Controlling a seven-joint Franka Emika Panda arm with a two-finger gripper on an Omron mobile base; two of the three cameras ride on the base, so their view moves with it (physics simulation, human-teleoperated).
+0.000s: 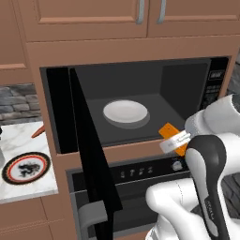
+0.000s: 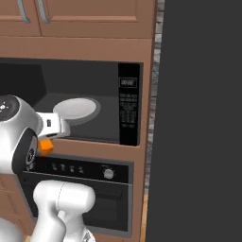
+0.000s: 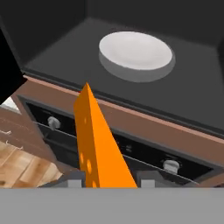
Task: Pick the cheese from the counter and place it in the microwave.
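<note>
Cheese (image 3: pixel 98 144) sitting pinched in closed gripper (image 3: pixel 107 181), hanging just outside microwave (image 1: pixel 140 75) front edge. White plate (image 1: pixel 125 112) lying mid-floor inside cavity.

Brown wooden cabinets (image 1: pixel 89 16) with silver handles (image 1: pixel 140 11) fill the top of the frame. A grey stone backsplash (image 1: pixel 18 101) sits at the left edge. A black oven (image 2: pixel 94 184) with knobs (image 2: pixel 108 173) lies below. A tall dark panel (image 2: pixel 198 118) stands right. Wood flooring (image 3: pixel 19 164) shows lower left.

Cheese (image 1: pixel 168 130) in gripper (image 1: pixel 174 142), just before microwave (image 1: pixel 187 84) opening, right of plate (image 1: pixel 125 112) inside; oven (image 1: pixel 140 174) below; counter (image 1: pixel 28 136) left.
</note>
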